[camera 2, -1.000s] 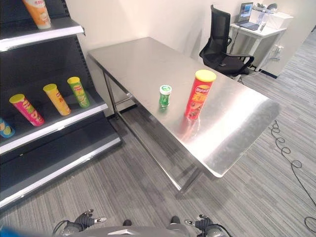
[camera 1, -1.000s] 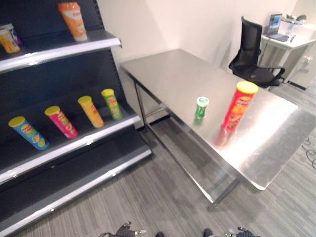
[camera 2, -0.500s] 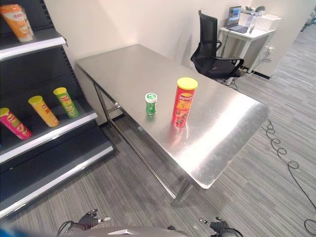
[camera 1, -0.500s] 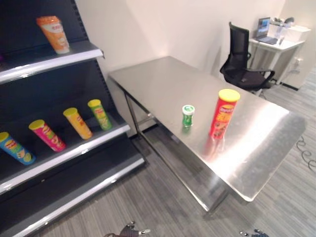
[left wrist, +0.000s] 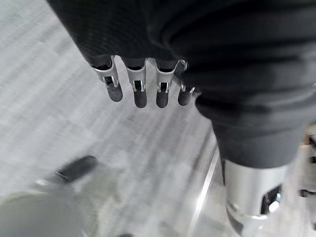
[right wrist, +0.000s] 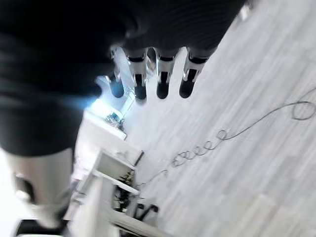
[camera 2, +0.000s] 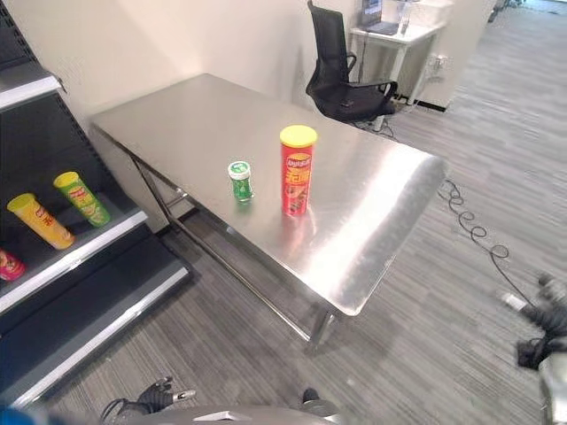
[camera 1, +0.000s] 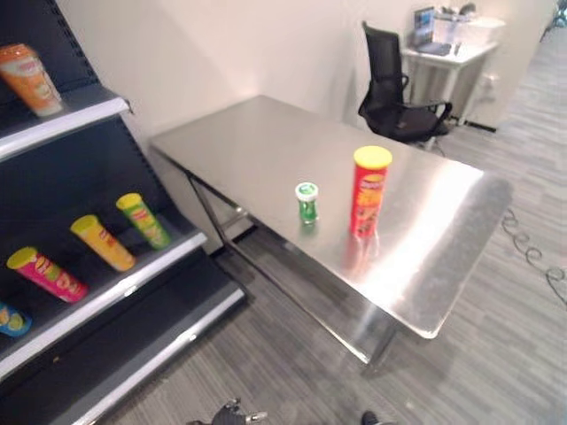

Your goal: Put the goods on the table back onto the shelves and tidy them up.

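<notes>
A tall red can with a yellow lid [camera 1: 368,190] stands upright on the steel table [camera 1: 257,146]. A short green can [camera 1: 306,202] stands just to its left. Both are far from my hands. My left hand [camera 1: 232,413] hangs low over the grey floor, and its fingers [left wrist: 140,94] are relaxed and hold nothing. My right hand [camera 2: 539,329] is at the right edge above the floor, and its fingers [right wrist: 163,79] are also loose and empty.
Black shelves [camera 1: 133,283] stand at the left. On them stand green [camera 1: 143,220], yellow [camera 1: 102,242], pink [camera 1: 46,275] and blue [camera 1: 7,319] cans, with an orange one [camera 1: 31,80] higher up. A black office chair [camera 1: 394,88] and a white desk [camera 1: 447,55] stand behind the table.
The camera has swung to the right, so the shelves slide off to the left and the table sits nearer the middle. The cans have not moved. My right hand now shows at the right edge.
</notes>
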